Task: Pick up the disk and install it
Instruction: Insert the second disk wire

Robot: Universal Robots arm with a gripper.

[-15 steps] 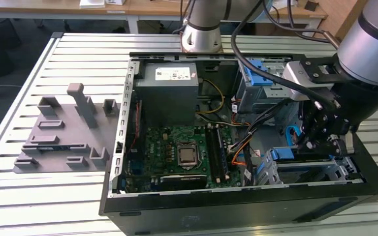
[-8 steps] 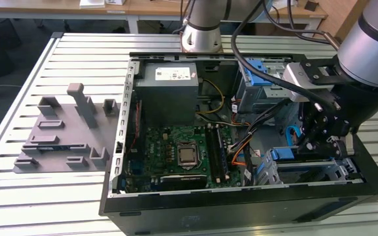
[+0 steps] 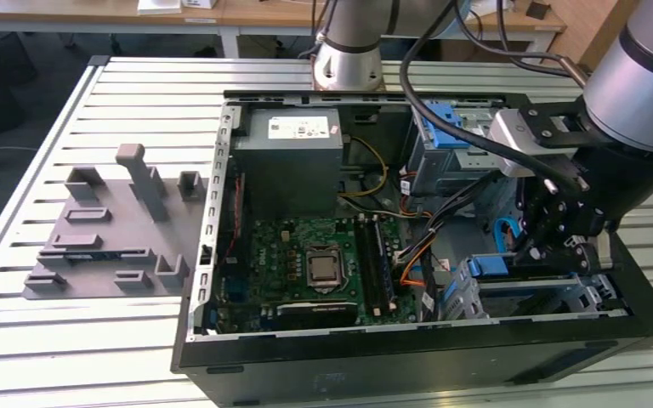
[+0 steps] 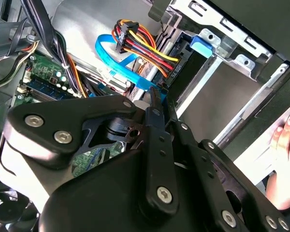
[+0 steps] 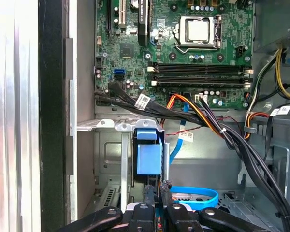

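The disk [image 3: 491, 265] stands on edge in the metal drive cage [image 3: 530, 299] at the front corner of the open computer case, on the exterior view's right. Its blue carrier tab [image 5: 149, 155] faces the motherboard. My gripper [image 3: 553, 255] hangs straight over the cage. In the first wrist view the gripper [image 5: 159, 189] has its fingers drawn close on the carrier's thin blue edge. The second wrist view shows the gripper [image 4: 154, 99] just above the cage slot, with blue plastic between the fingertips. The disk's silver body is hidden by the cage and the fingers.
A black and orange cable bundle [image 5: 208, 121] and a blue flat cable [image 5: 198, 195] run close to the cage. A grey power supply [image 3: 292, 140] and the motherboard [image 3: 315, 263] lie inside the case. A person's hand [image 4: 282, 145] rests outside the case wall. A grey fixture [image 3: 111, 229] lies on the slatted table.
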